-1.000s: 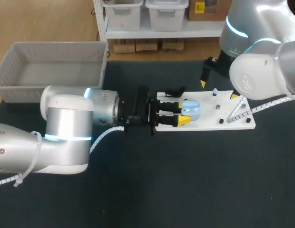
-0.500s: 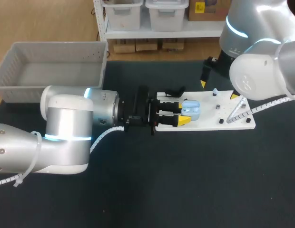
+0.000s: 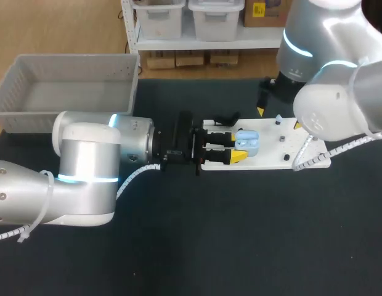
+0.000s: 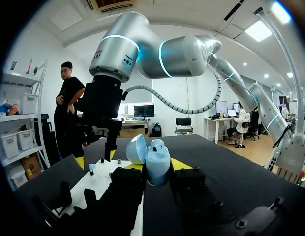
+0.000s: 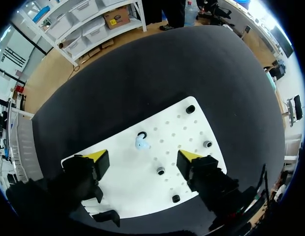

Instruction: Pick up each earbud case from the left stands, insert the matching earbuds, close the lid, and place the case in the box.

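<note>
My left gripper (image 3: 235,148) is shut on a light blue earbud case (image 3: 247,142), held just over the white pegboard (image 3: 271,159). In the left wrist view the case (image 4: 156,163) stands between the yellow tips with its lid open. My right gripper (image 3: 279,117) hangs open above the board's far side. In the right wrist view a small light blue earbud (image 5: 141,143) sits on a stand on the board (image 5: 133,184), below the gap between the wide-spread right gripper (image 5: 142,157) fingers and untouched by them.
A grey basket (image 3: 68,80) stands at the back left of the black table. Several short black pegs (image 5: 207,144) stick up from the board around the earbud. A black stand (image 3: 225,118) sits at the board's back left corner.
My right arm has shifted a little to the left over the board. The left arm and the case have not moved.
</note>
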`<state>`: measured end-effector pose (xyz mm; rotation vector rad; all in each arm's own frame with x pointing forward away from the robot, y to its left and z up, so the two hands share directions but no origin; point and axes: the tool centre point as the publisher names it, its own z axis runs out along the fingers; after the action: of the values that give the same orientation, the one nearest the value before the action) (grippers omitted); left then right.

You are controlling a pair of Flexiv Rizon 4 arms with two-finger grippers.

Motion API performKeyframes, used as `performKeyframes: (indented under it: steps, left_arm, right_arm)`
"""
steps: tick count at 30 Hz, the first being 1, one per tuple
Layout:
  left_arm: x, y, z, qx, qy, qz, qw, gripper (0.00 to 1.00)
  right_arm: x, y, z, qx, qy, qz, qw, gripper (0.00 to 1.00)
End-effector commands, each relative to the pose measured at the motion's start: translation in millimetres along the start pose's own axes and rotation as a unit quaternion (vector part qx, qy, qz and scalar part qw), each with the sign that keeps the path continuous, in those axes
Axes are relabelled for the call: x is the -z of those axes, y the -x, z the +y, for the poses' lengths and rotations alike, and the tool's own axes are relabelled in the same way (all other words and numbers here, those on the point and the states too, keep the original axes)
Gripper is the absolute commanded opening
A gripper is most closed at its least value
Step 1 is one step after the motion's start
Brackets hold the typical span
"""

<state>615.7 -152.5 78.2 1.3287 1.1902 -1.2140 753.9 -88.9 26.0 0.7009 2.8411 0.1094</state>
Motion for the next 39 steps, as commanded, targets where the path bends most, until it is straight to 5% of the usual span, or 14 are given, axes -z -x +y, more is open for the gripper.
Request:
performKeyframes:
  steps: [1,4,39]
  left_arm:
    - [0,-0.9,-1.6,-0.002,0.003,-0.002,1.0,0.0]
    - [0,-0.9,-1.6,-0.002,0.003,-0.002,1.0,0.0]
    - [0,-0.9,-1.6,-0.002,0.003,-0.002,1.0,0.0]
  right_arm:
    - [-4,3,1,-0.002,0.001,-0.006,1.0,0.65]
    - [-4,6,2,-0.002,0.002,-0.01,1.0,0.49]
    - [-19,15,3,-0.008,-0.007,-0.008,1.0,0.32]
